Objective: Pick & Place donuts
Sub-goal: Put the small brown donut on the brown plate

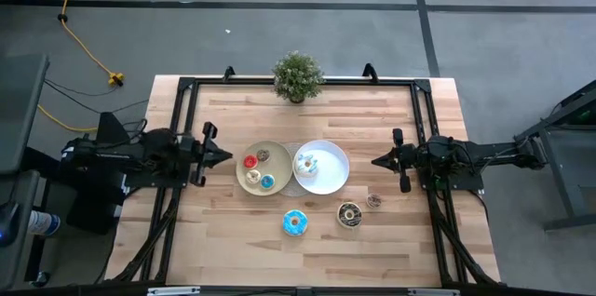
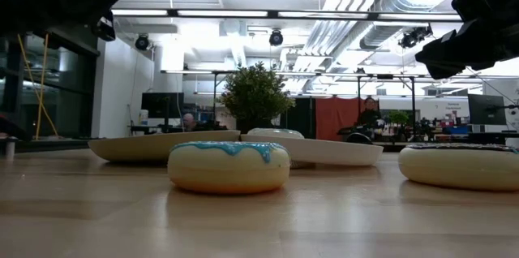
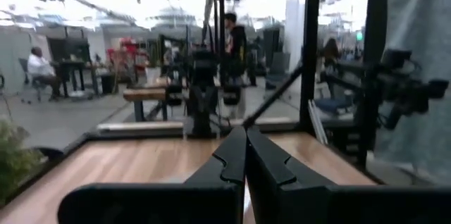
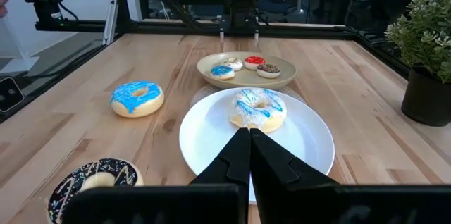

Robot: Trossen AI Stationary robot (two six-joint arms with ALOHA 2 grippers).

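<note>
On my wooden table point(image 1: 233, 240), some donuts point(image 1: 258, 169) sit on two middle plates point(image 1: 331, 180), others lie nearer, and my left gripper point(image 1: 226, 155) and right gripper point(image 1: 377, 159) are closed, holding nothing.

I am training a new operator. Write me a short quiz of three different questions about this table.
1. True or false: the white plate holds one donut.
2. How many small donuts lie on the beige plate?
3. The big blue-iced donut lies: A) on the bare table B) on a plate C) in an end effector.

Key: 1 true, the blue-and-white donut. 2 four. 3 A.
</note>
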